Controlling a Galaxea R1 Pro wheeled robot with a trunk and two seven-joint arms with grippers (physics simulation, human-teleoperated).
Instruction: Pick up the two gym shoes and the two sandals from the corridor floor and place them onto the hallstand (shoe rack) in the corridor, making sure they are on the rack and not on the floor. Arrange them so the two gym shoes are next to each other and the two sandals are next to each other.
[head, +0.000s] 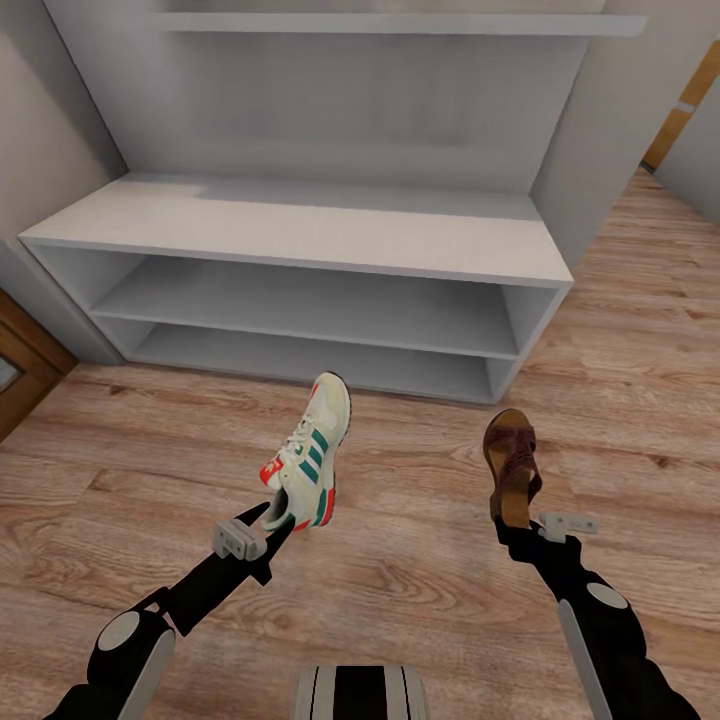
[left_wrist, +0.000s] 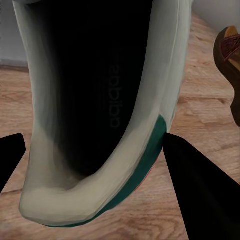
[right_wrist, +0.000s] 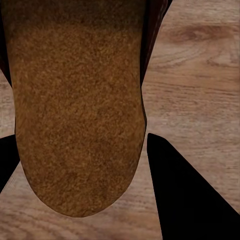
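Shoes in both tools right now, so we're at the carry-and-place step. Left tool (head: 272, 522) is clamped on the heel end of a sneaker (head: 312, 455), which hangs just left of centre in the head view with its toe pointing up toward the rack; the left wrist view looks straight into the sneaker's dark opening with a finger on each side of the heel. Right tool (head: 515, 524) is closed on the heel of a sandal (head: 510, 460) at lower right of centre, toe also pointing at the rack, and the right wrist view shows its brown footbed pinched between the fingers. Both look lifted off the floor (head: 420, 580). Shoe rack (head: 300, 232) spans the upper half of the frame, white, with nothing on its flat top or its two open shelves. Next move, I'd guess, is reaching forward and setting each one down on the rack, well apart, leaving room beside each for its partner.
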